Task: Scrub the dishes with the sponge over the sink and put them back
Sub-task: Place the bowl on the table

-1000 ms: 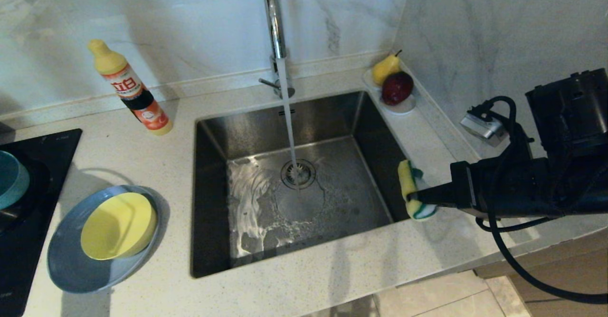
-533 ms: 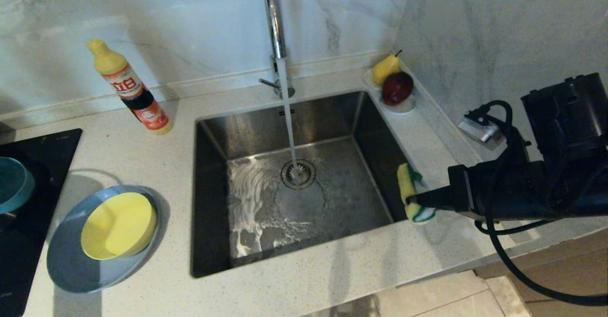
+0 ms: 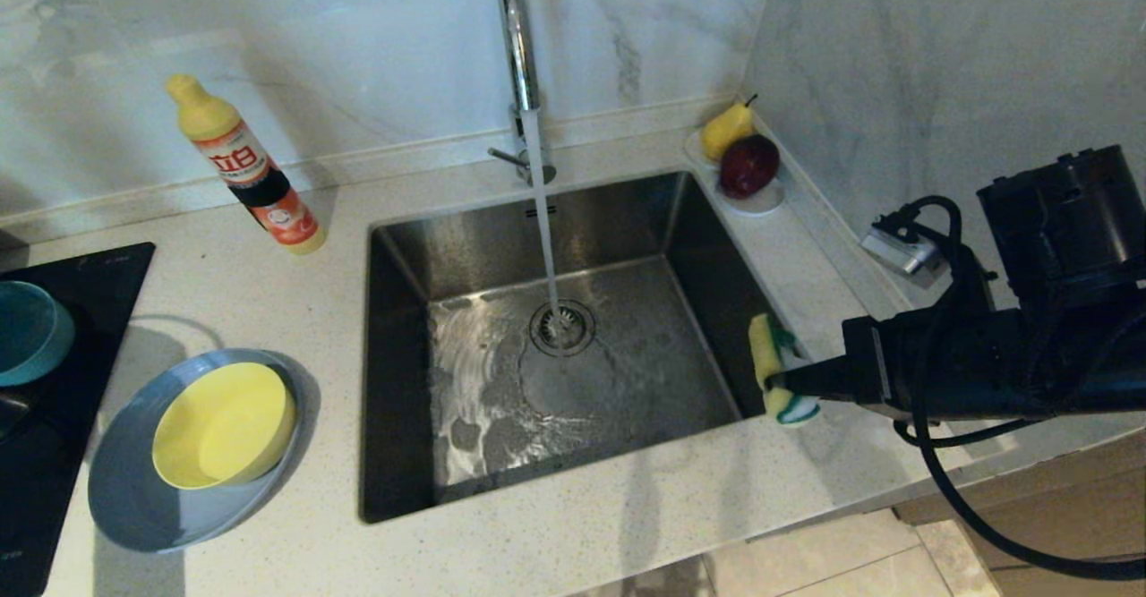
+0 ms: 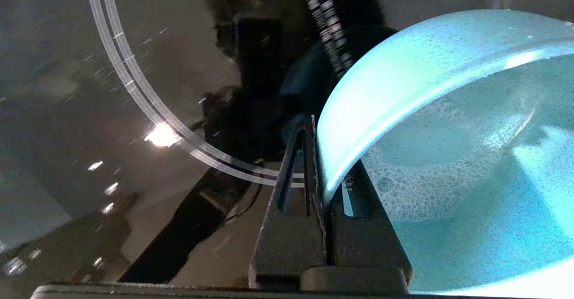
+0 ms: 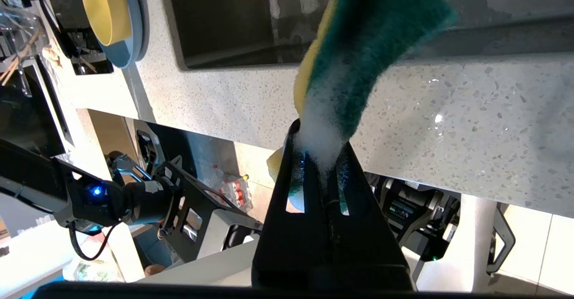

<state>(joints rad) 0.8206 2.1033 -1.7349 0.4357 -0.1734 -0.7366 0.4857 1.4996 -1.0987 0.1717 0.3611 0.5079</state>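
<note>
The left gripper (image 4: 320,187) is clamped on the rim of the teal bowl (image 4: 448,146), one finger inside the sudsy hollow and one outside; in the head view that bowl (image 3: 31,333) shows at the far left edge above the black hob (image 3: 81,311), well left of the sink (image 3: 555,346), and whether it rests on the hob or hangs just clear of it I cannot tell from these views. The right gripper (image 5: 320,155) is closed tight on the lower end of the sponge (image 5: 358,48), which stands roughly upright with foam at the pinch; the head view puts the sponge (image 3: 772,366) at the sink's right rim. So bowl and sponge lie on opposite sides of the basin, with the running tap (image 3: 519,51) between them; the bowl looks soaped already, so I judge this to be the step of setting it back, and the spot it wants lies beside the left arm, not the right. The yellow bowl (image 3: 224,425) sits in the grey-blue plate (image 3: 125,498) on the counter (image 3: 627,507), near the hob; the next dish lies on the left arm's side too.
</note>
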